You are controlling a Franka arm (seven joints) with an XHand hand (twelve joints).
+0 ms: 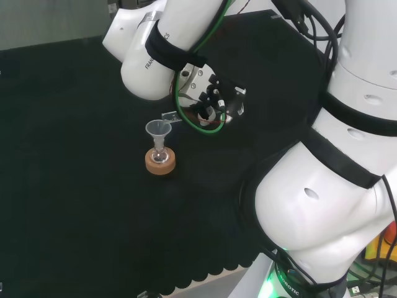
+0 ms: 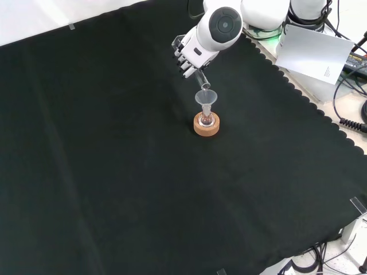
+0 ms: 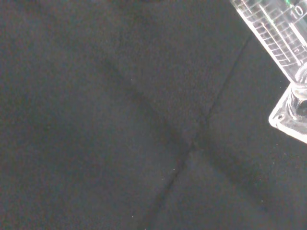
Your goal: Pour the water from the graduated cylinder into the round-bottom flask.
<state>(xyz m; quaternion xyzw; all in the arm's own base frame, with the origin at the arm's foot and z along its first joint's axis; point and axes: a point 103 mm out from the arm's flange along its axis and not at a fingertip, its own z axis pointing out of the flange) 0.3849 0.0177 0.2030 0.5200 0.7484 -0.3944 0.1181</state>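
Black cloth worktop (image 2: pixel 114 172), one sheet, creased, carrying all items.

Item one: small clear glass round-bottom flask (image 2: pixel 207 121), upright in a tan cork ring stand (image 2: pixel 207 127) near the middle of the cloth in the front view. A clear funnel (image 2: pixel 206 98) sits in its neck.

Item two: clear plastic graduated cylinder (image 2: pixel 201 77) with printed scale, tilted steeply, its mouth just above the funnel rim; its foot (image 3: pixel 291 117) appears close in the wrist view. Contents cannot be told.

Item three: my black and white hand (image 2: pixel 186 59), above the flask, fingers curled round the cylinder.
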